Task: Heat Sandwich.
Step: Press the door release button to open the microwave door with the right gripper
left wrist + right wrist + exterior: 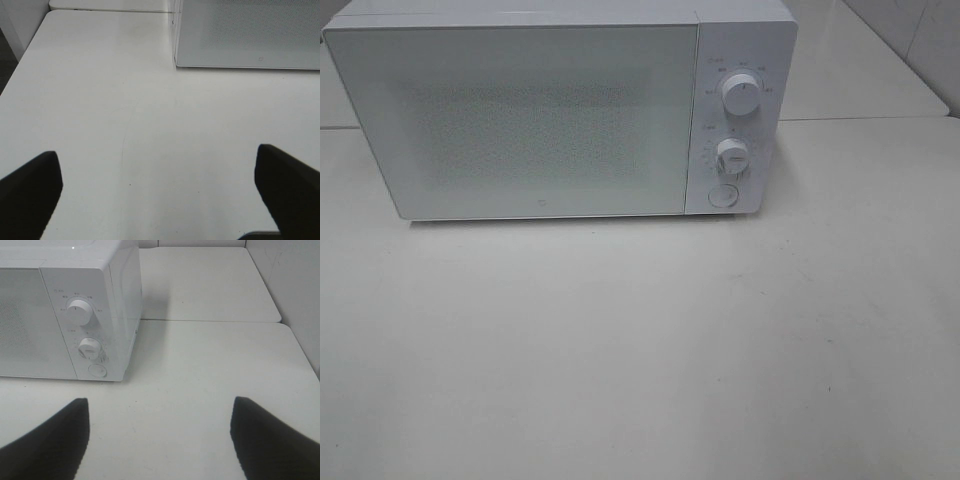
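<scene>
The sandwich is out of view in every frame. A white microwave point(540, 115) stands at the back of the white table with its door shut; it also shows as the microwave point(247, 32) in the left wrist view and the microwave point(65, 310) in the right wrist view. Two round knobs point(741, 95) and a round button point(723, 195) sit on its right panel. My left gripper point(159, 192) is open over bare table left of the microwave. My right gripper point(159, 432) is open, facing the control panel's corner. Neither arm shows in the high view.
The white table point(640, 350) stretches in front of the microwave. A second table surface point(205, 285) joins behind and to the right. A wall point(295, 295) rises at the far right. The table's left edge point(15, 75) drops to a dark floor.
</scene>
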Available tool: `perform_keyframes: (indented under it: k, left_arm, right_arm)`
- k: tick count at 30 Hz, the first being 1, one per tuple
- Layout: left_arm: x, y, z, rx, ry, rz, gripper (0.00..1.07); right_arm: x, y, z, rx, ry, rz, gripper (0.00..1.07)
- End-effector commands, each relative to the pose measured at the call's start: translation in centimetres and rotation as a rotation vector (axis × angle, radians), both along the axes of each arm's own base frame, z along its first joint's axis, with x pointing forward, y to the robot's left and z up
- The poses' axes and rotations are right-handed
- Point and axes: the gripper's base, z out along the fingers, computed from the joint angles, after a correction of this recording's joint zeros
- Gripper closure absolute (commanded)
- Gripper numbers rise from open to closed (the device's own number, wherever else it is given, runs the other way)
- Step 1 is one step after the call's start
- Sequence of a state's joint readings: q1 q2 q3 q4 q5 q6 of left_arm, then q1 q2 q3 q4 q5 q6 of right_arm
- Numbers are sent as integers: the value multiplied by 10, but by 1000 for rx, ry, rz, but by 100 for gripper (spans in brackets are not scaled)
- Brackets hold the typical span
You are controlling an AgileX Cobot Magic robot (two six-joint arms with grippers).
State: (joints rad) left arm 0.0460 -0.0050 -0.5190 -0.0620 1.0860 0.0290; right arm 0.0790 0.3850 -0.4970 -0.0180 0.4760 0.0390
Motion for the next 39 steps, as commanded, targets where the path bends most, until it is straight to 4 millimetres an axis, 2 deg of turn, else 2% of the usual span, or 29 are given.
perform_keyframes:
  k: [1, 19, 34, 39]
  left_arm:
    - [0, 0, 0, -4, -14, 5, 9]
    - [0, 0, 0, -4, -14, 5, 9]
    - [0, 0, 0, -4, -14, 5, 9]
    - [0, 0, 0, -4, -14, 5, 9]
  right_arm:
    - [14, 1, -1, 7, 1, -7, 33]
    - [88, 7, -14, 15, -35, -2, 33]
    - [138, 11, -39, 2, -93, 11, 33]
    - [146, 12, -50, -9, -134, 14, 33]
